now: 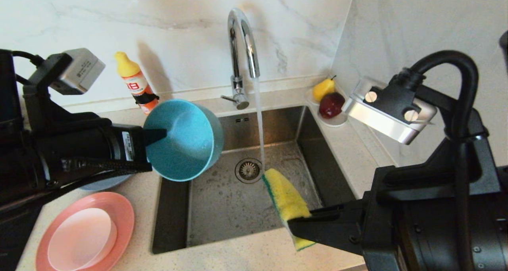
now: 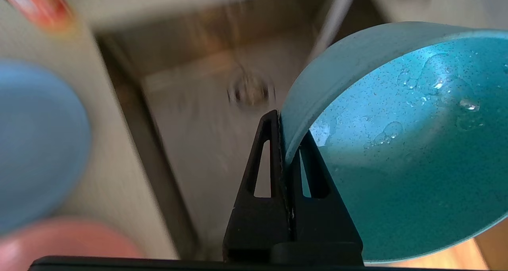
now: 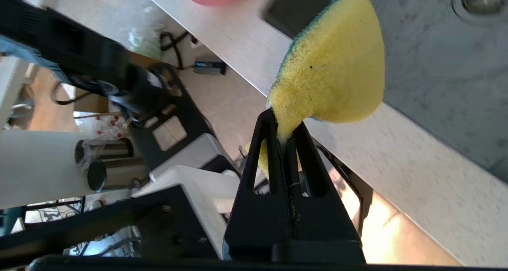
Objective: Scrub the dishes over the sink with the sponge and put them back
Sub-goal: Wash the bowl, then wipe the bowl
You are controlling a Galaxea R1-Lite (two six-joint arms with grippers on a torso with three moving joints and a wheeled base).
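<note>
Gripper jaws of the left gripper (image 1: 156,135) are clamped on the rim of the teal bowl (image 1: 184,140), which is held tilted over the left edge of the sink (image 1: 222,207), its wet inside turned up toward the head camera. Beside the running tap stream, the sponge (image 1: 285,197) is pinched by its narrow tail in the right gripper (image 1: 299,225). For a clean scrub, the bowl's opening is best faced to the sponge, and the pad pressed flat inside it, over the basin.
</note>
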